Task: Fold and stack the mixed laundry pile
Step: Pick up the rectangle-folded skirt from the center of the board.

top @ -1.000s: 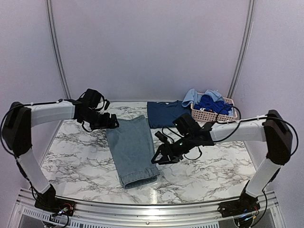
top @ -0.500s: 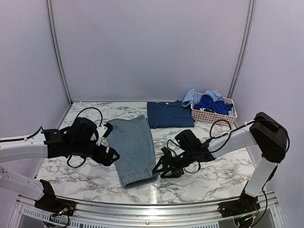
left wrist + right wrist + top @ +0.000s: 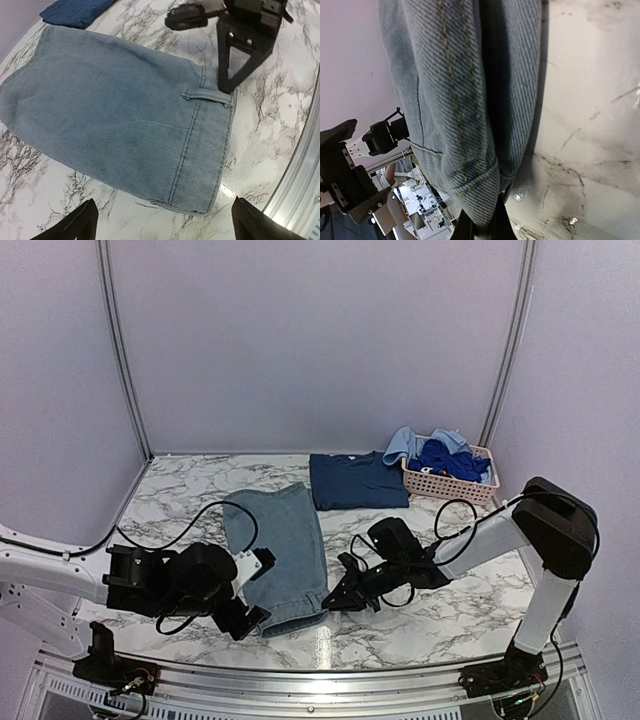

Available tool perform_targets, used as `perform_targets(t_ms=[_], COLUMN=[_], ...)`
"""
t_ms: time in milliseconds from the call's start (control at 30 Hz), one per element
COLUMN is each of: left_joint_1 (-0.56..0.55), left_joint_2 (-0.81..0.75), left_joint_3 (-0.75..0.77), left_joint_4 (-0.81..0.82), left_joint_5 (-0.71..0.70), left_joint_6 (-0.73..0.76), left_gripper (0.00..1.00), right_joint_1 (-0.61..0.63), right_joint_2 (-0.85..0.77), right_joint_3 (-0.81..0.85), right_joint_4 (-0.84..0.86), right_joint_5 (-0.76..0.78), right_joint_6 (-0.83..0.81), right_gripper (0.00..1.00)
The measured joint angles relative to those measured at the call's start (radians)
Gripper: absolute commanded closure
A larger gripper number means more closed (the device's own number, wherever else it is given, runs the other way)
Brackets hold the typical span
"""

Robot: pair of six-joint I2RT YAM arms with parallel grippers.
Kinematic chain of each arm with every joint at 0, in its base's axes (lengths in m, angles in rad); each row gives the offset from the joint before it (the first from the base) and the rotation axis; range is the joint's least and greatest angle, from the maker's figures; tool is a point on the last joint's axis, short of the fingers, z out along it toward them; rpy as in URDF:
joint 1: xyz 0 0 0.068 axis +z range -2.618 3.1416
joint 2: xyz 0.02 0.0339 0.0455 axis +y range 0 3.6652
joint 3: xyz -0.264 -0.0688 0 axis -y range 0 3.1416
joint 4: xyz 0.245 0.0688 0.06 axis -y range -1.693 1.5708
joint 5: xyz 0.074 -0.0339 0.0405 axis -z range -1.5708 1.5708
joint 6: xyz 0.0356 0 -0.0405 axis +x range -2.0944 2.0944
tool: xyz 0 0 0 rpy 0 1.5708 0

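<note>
Marbled surface fills the lower half of the top view.

Denim piece: biggest item, folded into a long strip and lying flat. It runs from frame centre down toward lower centre, waistband end nearest the bottom edge. The left wrist view shows the waistband seam and a belt loop at right of frame.

Navy shirt: folded flat, up and right of the denim, just beside its top right corner. Can't tell whether the two touch.

Pink perforated basket: upper right, just right of the shirt. A bright-blue item is bunched inside, and a light-blue item hangs over the left rim.

Left end effector: lower left in the top view, low over the surface at the denim's bottom left corner. Its jaws are spread wide and hold nothing. Both fingers frame the waistband end from the bottom corners of the wrist view.

Right end effector: right of lower centre, down at the denim's right edge by the belt loop. The fingers converge to a point and pinch the waistband edge; the right wrist view shows denim running straight in between them.
</note>
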Motion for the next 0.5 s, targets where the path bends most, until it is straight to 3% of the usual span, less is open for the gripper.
perform_targets(t_ms=[500], left_joint_1=[-0.183], left_joint_2=[0.255], left_joint_3=[0.100], left_joint_4=[0.053], left_joint_5=[-0.195], left_joint_6=[0.130], left_gripper=[0.01], right_joint_1=[0.002], right_joint_2=[-0.027], right_joint_3=[0.069], right_joint_4=[0.056], right_joint_5=[-0.005], right_joint_6=[0.130], right_gripper=[1.00])
